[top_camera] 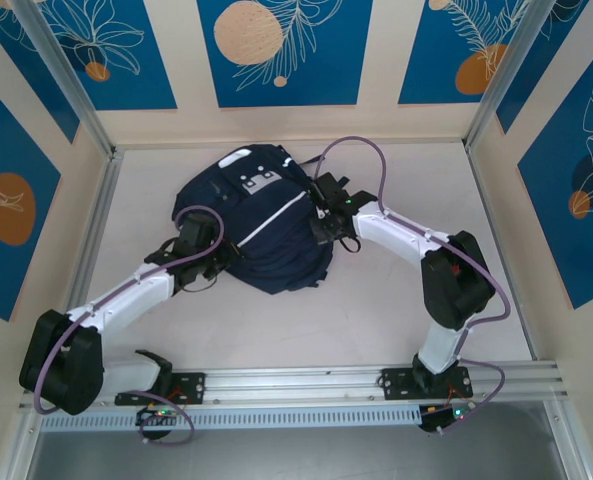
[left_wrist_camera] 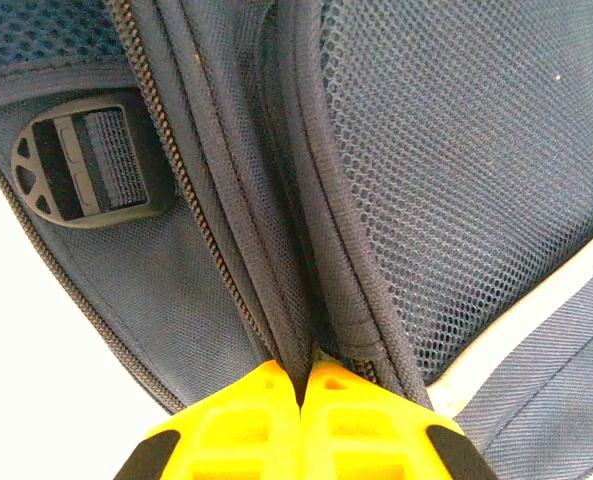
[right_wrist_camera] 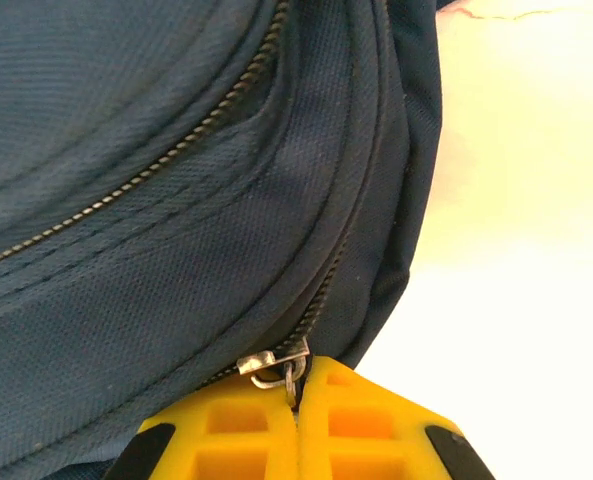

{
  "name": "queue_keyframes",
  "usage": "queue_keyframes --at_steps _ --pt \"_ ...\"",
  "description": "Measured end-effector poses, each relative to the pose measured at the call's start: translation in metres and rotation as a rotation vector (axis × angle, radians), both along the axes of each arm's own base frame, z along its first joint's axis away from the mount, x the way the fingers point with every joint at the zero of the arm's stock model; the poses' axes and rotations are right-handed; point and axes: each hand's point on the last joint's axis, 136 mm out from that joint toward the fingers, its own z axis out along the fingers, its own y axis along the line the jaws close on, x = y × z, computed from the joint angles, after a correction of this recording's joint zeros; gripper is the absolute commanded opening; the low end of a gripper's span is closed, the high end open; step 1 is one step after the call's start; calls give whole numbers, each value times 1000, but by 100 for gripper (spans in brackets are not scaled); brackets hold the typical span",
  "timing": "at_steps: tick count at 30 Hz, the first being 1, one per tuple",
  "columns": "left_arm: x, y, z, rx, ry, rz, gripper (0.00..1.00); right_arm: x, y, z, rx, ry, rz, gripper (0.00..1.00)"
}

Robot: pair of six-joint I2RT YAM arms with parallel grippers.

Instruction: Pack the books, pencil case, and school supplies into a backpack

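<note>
Backpack (top_camera: pixel 261 225) x1 | left end effector (left_wrist_camera: pixel 303 385) pinching its seam (left_wrist_camera: pixel 323 290) | right end effector (right_wrist_camera: pixel 298 385) pinching zipper pull (right_wrist_camera: pixel 276 365)

1 backpack (top_camera: pixel 266 240), 2 hands, L hand (left_wrist_camera: pixel 303 378), R hand (right_wrist_camera: pixel 298 378)

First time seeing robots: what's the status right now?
Left gripper shut on backpack edge. Right gripper shut on zipper pull. No obstruction seen.
</note>
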Motion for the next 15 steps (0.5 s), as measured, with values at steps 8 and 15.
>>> queue_keyframes --at_steps 8,15 --pt "-2 18 -7 104 66 -48 0 -46 10 -1 46 24 34 0" --pt "8 41 -2 204 101 -20 6 -112 43 -2 138 91 84 0"
